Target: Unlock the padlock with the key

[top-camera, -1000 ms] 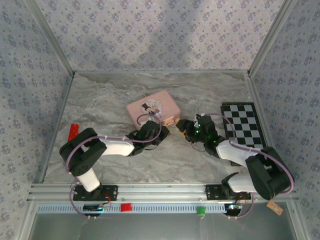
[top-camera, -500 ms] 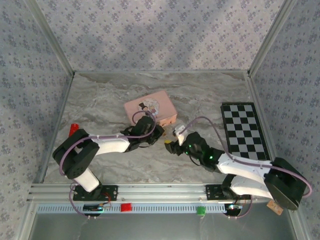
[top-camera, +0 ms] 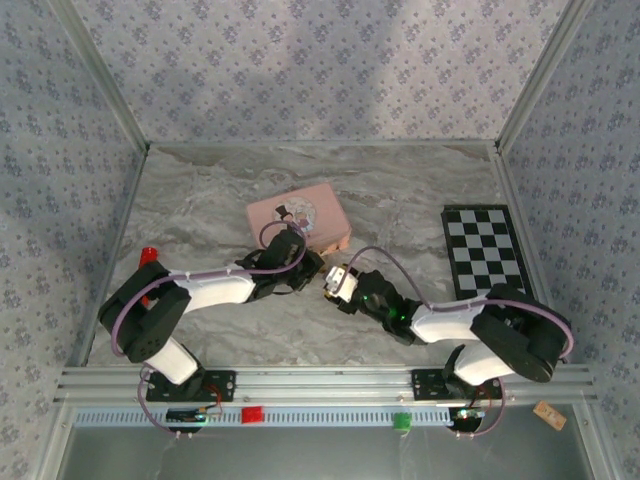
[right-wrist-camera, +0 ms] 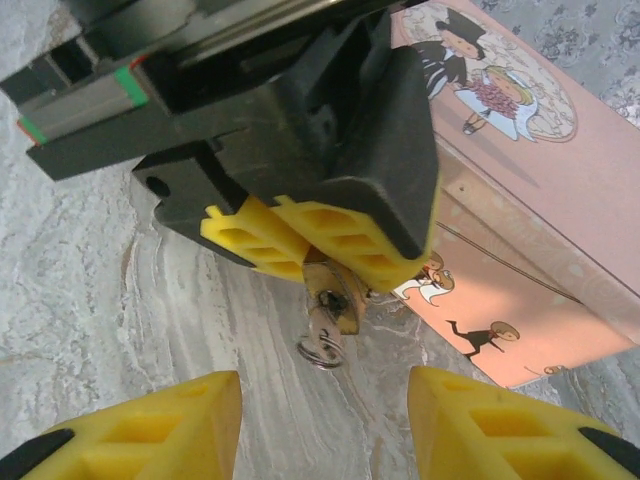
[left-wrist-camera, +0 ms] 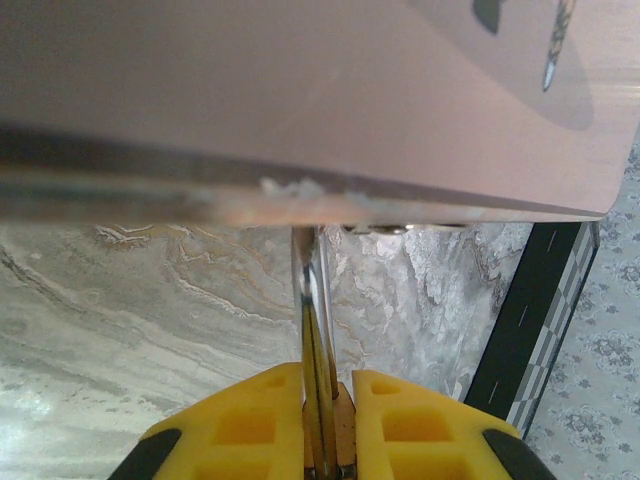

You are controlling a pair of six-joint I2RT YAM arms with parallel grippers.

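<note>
Yellow ribbed pads (right-wrist-camera: 140,430) of the right gripper (right-wrist-camera: 325,425) stand apart at the near edge of the right wrist view, with nothing between them.

Just beyond them, a small silvery key (right-wrist-camera: 322,345) with a ring hangs from the underside of the padlock (right-wrist-camera: 335,298). It cannot be confirmed whether the key is fully seated in the keyway.

The left gripper (right-wrist-camera: 318,262) clamps the brass padlock body, its jaws closed almost flat against the faces. In the left wrist view, the thin shackle rises from that grip to the lower edge of the pink tin (right-wrist-camera: 540,200). The padlock therefore sits at the tin's near right corner, above the marble-patterned table (right-wrist-camera: 100,280).

Step in hand (judged): the lock is steadied and the right gripper is lined up on the key.

Next move (judged):
1. Advance the right gripper until its pads bracket the key head.
2. Close the pads on the key head.
3. Rotate about the keyway axis without dragging the lock from the left grip.

Markings: no legible writing. The tin carries cartoon figures only. A checkerboard mat (top-camera: 483,250) lies well apart, far right.
</note>
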